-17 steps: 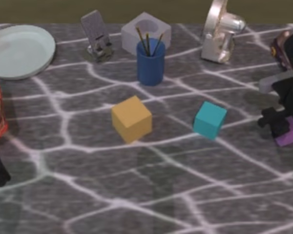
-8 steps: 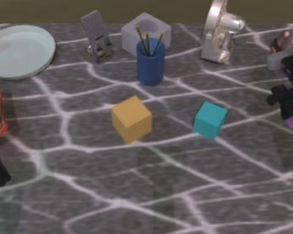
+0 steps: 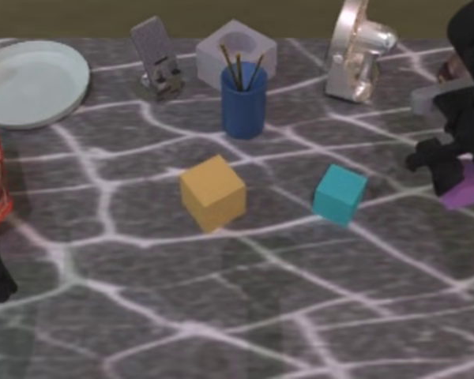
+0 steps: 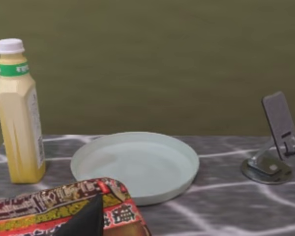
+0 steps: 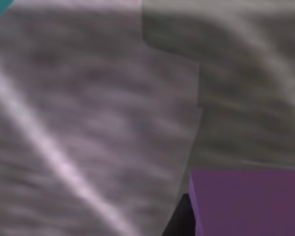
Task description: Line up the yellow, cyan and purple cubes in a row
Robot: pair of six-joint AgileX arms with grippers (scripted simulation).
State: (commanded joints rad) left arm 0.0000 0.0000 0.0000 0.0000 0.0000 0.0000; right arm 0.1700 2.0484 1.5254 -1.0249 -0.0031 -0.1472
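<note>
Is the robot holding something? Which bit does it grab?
Yes. The right gripper holds the purple cube, lifted at the table's right side; its fingers clamp the cube's upper part. The left arm holds nothing.

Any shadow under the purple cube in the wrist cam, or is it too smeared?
Right wrist view: table texture is smeared, yet a dark shadow edge shows beside the purple cube. Top view: the right claw covers part of that cube; the yellow cube looks crisp.

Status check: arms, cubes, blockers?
Right tool shut on purple cube, table's right edge. Left arm parked at left. Yellow cube, cyan cube untouched. Path to them open.
</note>
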